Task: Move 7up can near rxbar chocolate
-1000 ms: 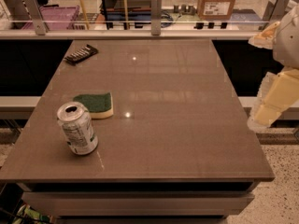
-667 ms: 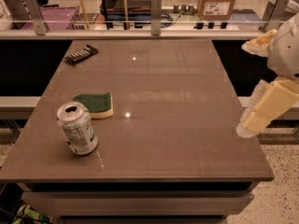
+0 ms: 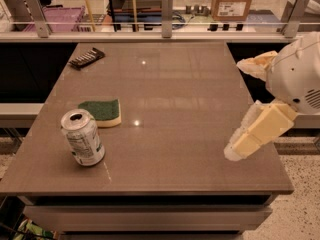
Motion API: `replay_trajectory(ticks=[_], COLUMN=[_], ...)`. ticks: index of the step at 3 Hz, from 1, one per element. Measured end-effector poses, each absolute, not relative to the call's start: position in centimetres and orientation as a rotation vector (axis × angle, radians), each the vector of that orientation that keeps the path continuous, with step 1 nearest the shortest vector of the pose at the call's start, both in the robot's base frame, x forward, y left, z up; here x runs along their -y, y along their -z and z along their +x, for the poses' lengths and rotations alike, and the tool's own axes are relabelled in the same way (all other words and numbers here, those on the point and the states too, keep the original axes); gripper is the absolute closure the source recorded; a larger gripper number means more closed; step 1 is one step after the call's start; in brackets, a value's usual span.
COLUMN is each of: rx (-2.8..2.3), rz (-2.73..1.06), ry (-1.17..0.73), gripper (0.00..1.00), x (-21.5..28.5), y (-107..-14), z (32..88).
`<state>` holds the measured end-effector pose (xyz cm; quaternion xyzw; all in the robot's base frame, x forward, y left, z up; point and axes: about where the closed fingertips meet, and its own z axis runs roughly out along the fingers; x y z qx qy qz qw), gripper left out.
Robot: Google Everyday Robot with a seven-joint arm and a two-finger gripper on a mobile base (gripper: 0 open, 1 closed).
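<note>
Camera view: cylindrical metal 7up can [image 3: 83,138]; blocky hand [image 3: 240,109] at right.

On the desk [image 3: 190,109], the 7up can [image 3: 83,138] is stood upright near the front left corner. The sponge [image 3: 101,112] is laid just behind it and slightly to the right, close but not touching. The rxbar chocolate [image 3: 86,57] is placed flat at the far left corner, well apart from both. The gripper [image 3: 235,109] is held above the desk's right edge, well apart from the can.
</note>
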<state>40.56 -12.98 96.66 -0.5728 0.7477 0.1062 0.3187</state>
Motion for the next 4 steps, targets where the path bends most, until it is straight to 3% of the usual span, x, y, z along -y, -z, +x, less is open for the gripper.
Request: replay_trajectory(ticks=[2, 4], rx=[-1.869, -1.814], rz=[-1.424, -1.446], ry=[-0.43, -0.413], gripper=[0.0, 0.0], x=[10.1, 9.2], y=[-96.0, -96.8], z=[39.7, 40.2])
